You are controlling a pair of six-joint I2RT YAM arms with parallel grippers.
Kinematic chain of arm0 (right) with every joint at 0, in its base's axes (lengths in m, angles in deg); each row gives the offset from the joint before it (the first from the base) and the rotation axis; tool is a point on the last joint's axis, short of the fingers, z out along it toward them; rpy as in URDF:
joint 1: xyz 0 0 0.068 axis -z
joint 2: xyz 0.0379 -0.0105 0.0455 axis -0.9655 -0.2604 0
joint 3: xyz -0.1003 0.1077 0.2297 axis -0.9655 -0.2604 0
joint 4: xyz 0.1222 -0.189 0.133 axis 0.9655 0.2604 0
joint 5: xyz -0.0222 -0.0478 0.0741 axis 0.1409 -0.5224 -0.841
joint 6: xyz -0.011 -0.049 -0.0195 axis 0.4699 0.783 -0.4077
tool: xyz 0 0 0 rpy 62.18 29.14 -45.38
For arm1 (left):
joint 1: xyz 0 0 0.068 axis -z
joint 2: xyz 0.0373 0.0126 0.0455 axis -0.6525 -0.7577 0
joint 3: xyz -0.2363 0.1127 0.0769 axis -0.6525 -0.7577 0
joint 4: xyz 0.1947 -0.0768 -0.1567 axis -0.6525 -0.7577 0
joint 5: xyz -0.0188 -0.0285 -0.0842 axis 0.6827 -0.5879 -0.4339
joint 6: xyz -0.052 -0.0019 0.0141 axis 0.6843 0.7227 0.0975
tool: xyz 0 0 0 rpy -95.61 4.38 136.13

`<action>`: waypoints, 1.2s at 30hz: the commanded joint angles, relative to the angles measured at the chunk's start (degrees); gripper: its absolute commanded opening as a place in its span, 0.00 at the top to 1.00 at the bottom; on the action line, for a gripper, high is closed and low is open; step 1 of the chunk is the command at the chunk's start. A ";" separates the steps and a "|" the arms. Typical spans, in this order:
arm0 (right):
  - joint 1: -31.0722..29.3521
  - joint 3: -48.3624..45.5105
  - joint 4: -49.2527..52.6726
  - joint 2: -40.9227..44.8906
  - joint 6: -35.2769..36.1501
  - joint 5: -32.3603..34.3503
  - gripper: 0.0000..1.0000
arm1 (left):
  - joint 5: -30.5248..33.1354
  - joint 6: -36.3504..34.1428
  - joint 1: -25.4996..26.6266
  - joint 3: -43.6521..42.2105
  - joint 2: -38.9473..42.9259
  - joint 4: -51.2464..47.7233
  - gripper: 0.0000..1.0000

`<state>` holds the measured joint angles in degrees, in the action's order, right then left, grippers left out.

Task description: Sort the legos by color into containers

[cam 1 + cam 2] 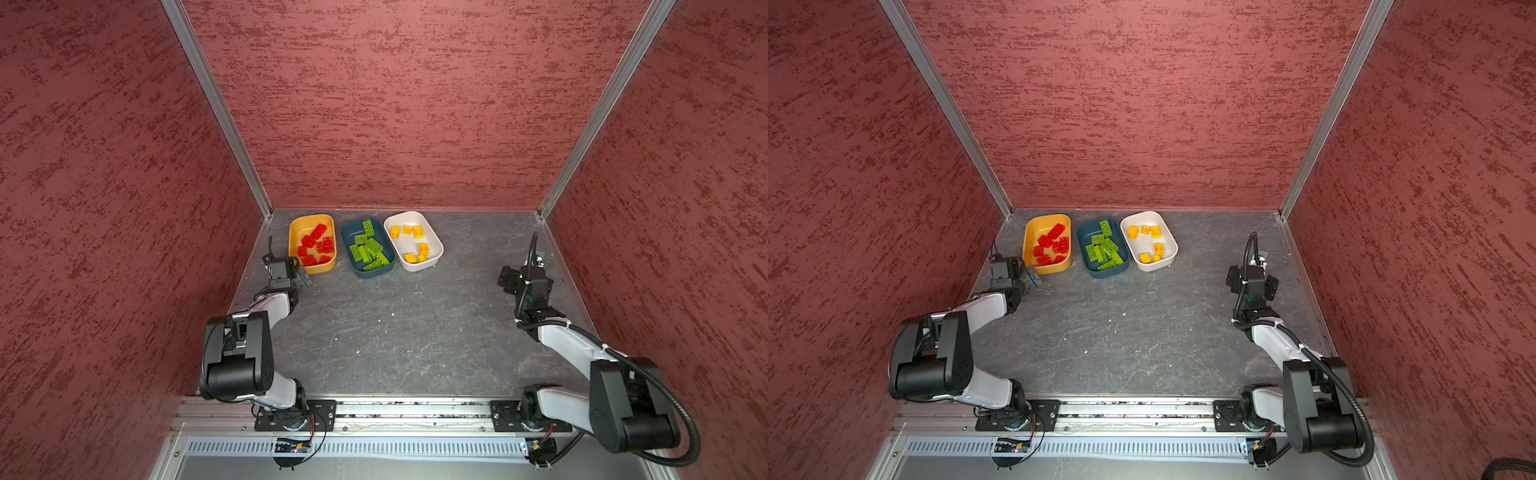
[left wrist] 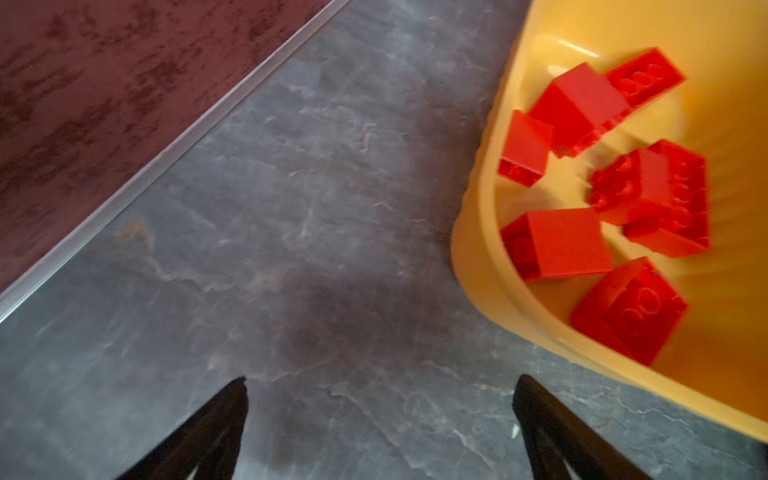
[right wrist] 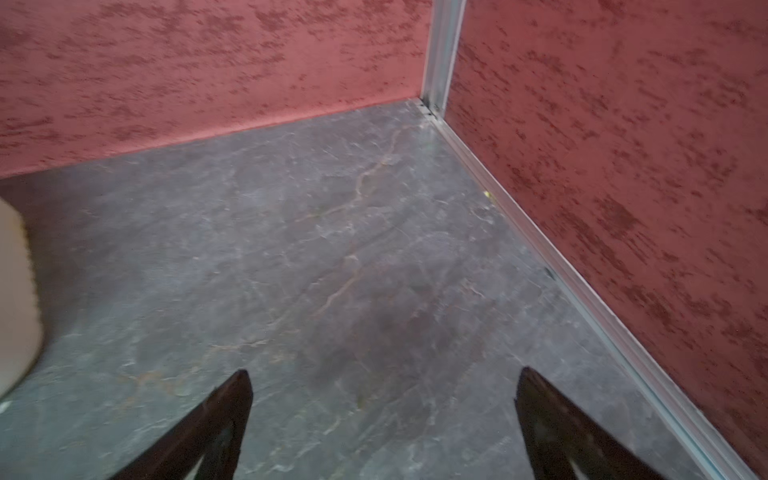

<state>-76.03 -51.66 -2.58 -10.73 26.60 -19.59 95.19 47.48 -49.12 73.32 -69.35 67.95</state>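
Seemingly all legos [image 1: 368, 249] sit binned; left pincer [image 2: 381, 377], just beside the mustard tub [image 1: 299, 232], and right pincer [image 3: 384, 370] both gape empty.

From where I stand, both top views come from one head mounted high over the near edge of the table [image 1: 395, 332]. It tilts down toward the back wall [image 1: 395, 104], far enough off to hold the whole workspace, and the two overlap almost entirely. The left wrist camera rides low and close behind the left gripper [image 2: 381, 379], sharing the yellow tub [image 2: 478, 257] with them. The right wrist camera, equally close behind the right gripper [image 3: 384, 370], faces the back right corner, barely catching the white tub [image 3: 16, 291]
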 commanded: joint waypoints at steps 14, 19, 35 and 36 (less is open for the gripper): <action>6.43 -9.55 -36.52 -6.81 5.09 -18.57 0.01 | -3.95 -14.60 7.45 -17.37 -0.91 47.42 0.00; 6.56 -14.51 -54.91 -17.40 4.94 -22.68 0.01 | -3.15 -14.96 7.72 -17.40 -1.33 48.07 0.01; 4.91 -10.03 -47.14 -17.24 5.26 -17.30 0.01 | -3.03 -15.03 7.73 -17.50 -1.61 48.95 0.01; 4.87 -10.04 -47.15 -17.23 5.37 -17.22 0.01 | -3.05 -14.96 7.76 -17.52 -1.61 48.95 0.01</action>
<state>-70.53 -63.09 -48.29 -28.15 30.60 -38.22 91.62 33.16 -41.40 55.40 -71.12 115.07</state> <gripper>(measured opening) 0.989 0.994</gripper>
